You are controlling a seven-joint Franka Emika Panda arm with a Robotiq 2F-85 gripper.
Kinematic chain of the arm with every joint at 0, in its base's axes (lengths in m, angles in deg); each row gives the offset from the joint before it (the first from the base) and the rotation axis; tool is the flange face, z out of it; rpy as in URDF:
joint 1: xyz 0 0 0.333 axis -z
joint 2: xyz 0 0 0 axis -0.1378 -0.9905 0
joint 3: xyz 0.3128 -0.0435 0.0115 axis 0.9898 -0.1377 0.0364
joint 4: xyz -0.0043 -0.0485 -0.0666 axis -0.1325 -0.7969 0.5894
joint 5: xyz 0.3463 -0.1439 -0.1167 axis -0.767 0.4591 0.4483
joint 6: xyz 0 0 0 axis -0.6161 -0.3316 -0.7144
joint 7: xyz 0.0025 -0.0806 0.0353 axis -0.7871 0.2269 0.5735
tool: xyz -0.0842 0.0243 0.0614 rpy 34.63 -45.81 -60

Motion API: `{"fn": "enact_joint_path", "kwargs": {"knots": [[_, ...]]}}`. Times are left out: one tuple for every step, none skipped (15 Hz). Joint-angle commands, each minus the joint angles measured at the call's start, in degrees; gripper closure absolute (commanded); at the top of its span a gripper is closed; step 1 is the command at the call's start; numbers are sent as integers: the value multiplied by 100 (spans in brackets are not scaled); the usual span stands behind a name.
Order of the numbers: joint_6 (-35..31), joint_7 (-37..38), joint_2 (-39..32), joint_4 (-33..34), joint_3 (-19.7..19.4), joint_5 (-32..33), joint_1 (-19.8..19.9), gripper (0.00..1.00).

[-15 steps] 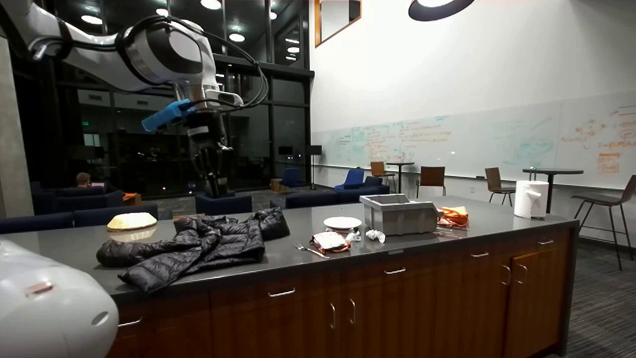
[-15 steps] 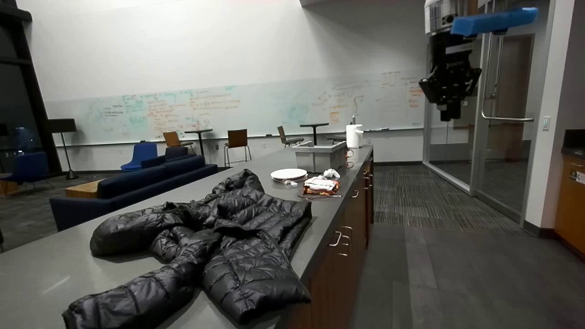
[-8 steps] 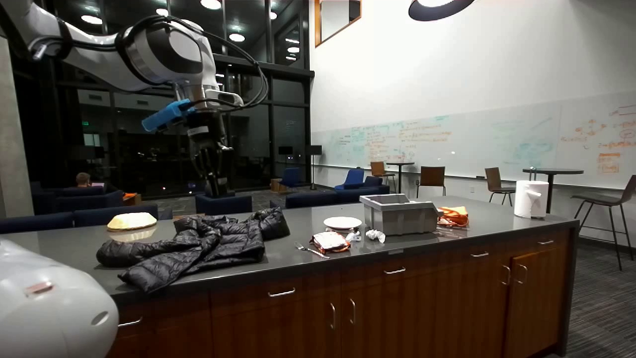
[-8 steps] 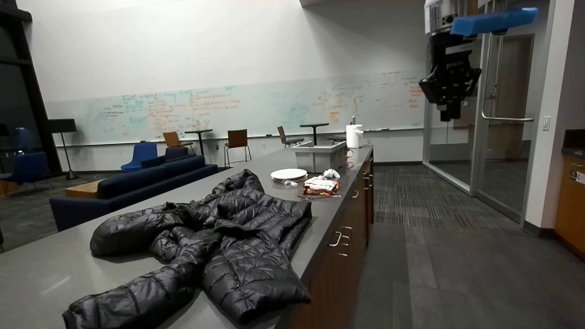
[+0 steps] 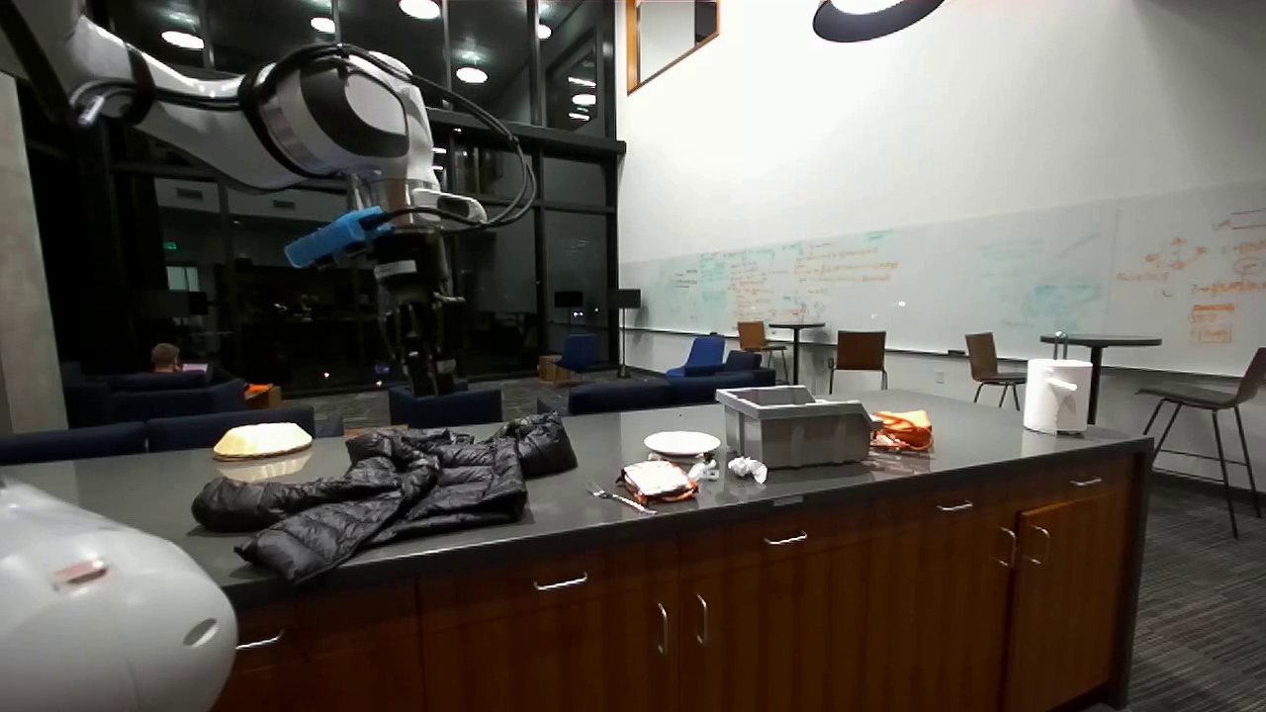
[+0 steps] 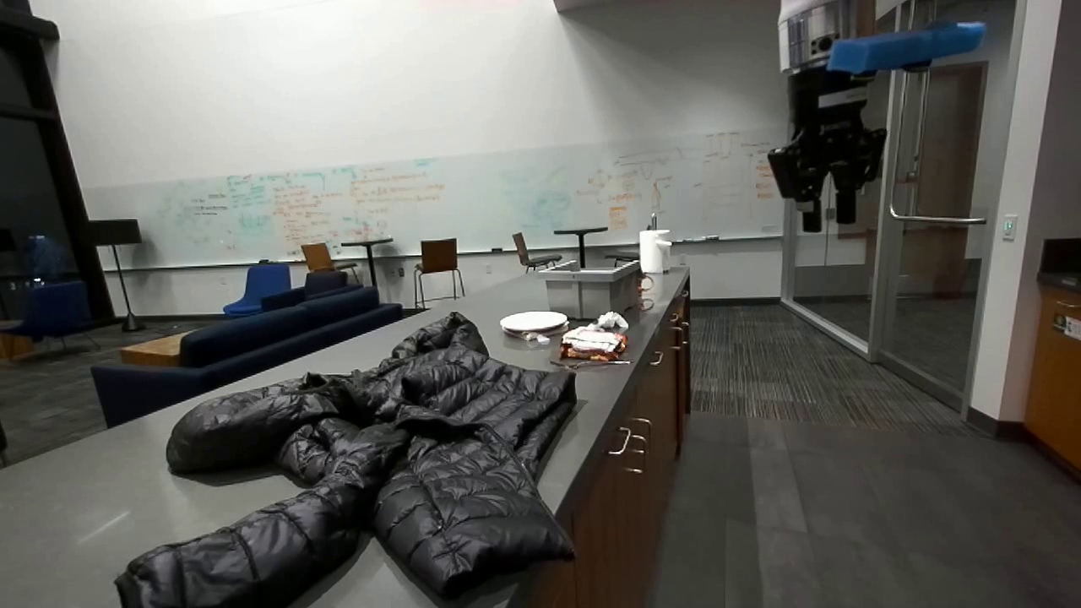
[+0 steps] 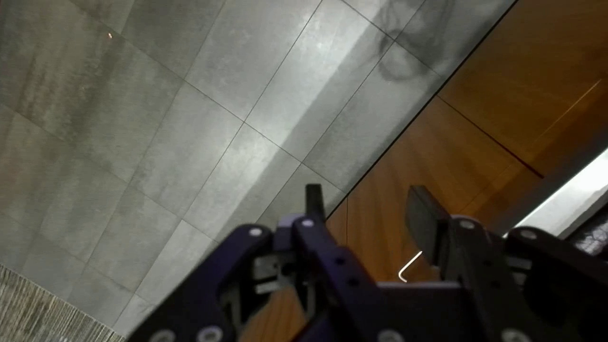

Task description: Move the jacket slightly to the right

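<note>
The black puffy jacket (image 5: 435, 485) lies spread and crumpled on the grey counter (image 6: 93, 490), its sleeves splayed out. In an exterior view the jacket (image 6: 456, 481) reaches the counter's front edge. My gripper (image 6: 828, 213) hangs well above counter height, pointing down, off to the front side of the counter and apart from the jacket. In the wrist view the gripper (image 7: 366, 199) stands part-way open, nothing between its fingers; below it are floor tiles and wooden cabinet fronts. Only a scrap of the jacket (image 7: 593, 237) shows at that view's right edge.
Beyond the jacket on the counter are a white plate (image 5: 682, 443), a fork (image 5: 620, 497), a packet (image 5: 658, 481), a grey bin (image 5: 799, 435) and an orange bag (image 5: 902, 431). A tan bowl-like object (image 5: 263, 440) sits behind the jacket.
The fingers, close together before, have spread apart. My arm has barely moved. The jacket lies as it did.
</note>
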State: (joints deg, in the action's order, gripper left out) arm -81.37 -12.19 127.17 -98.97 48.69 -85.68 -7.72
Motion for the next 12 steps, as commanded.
{"fn": "enact_joint_path", "kwargs": {"knots": [[-17, -181, -345, -81, -134, -290, -226, 19], [-116, -273, -412, -152, -175, -434, -292, 13], [-189, -381, -472, -209, -225, -596, -354, 5], [-312, -501, -528, -288, -282, -793, -419, 1], [-388, -624, -574, -339, -344, -985, -474, 0], [-486, -773, -623, -402, -421, -1221, -537, 0], [-616, -928, -671, -478, -496, -1489, -602, 0], [-747, -1086, -711, -551, -565, -1754, -662, 0], [-877, -1247, -752, -623, -621, -1999, -715, 0], [-1016, -1408, -793, -698, -667, -2235, -770, 0], [-1171, -1586, -824, -780, -710, -2492, -835, 0], [-1322, -1766, -859, -854, -746, -2722, -890, 0]]}}
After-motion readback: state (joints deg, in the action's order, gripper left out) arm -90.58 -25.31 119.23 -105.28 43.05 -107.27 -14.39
